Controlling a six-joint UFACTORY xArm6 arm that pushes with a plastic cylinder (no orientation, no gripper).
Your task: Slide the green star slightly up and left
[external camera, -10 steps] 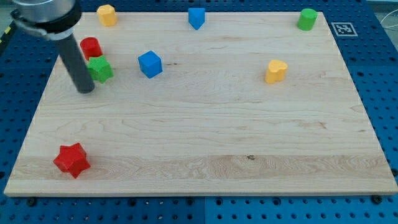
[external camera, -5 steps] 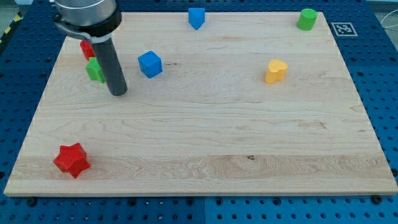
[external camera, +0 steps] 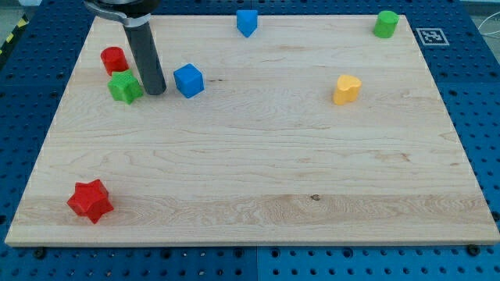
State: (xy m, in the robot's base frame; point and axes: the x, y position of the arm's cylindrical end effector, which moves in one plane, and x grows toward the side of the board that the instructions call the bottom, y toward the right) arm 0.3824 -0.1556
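Board [external camera: 250,179] of pale wood is lying on a blue pegboard [external camera: 488,117], carrying eight blocks. Green star [external camera: 124,87] is sitting near the view's upper left, just below a red cylinder [external camera: 114,59]. My tip [external camera: 155,91] is resting on the board just right of the star, between it and the blue cube [external camera: 188,80]; whether it is touching the star cannot be told. The rod is holding nothing, being a plain pusher. A blue block [external camera: 247,23] is standing at the top edge near the middle, a green cylinder [external camera: 385,24] at the top right, a yellow block [external camera: 347,90] right of centre, and a red star [external camera: 90,200] at the lower left. A printed marker [external camera: 430,36] is sitting at the board's top right corner.
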